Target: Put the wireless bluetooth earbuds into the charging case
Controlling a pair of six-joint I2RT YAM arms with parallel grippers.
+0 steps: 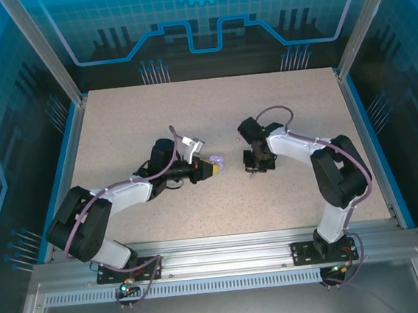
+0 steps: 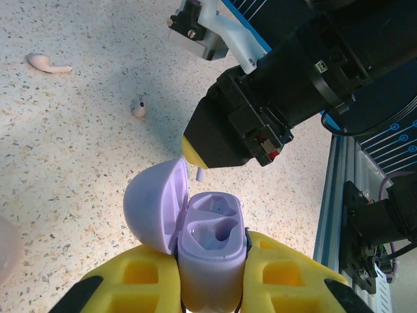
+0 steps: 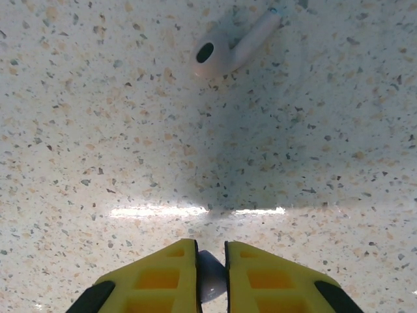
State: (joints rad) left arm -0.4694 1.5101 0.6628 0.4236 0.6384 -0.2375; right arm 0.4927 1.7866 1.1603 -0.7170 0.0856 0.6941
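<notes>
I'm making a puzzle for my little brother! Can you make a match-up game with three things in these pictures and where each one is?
Things:
1. purple case
2. pinkish earbud
3. lilac earbud

Places:
A. pinched between the yellow fingers of the right gripper
B. lying loose on the speckled table
C. held in the left gripper with its lid open

Pairs: 1-C, 2-B, 3-A
</notes>
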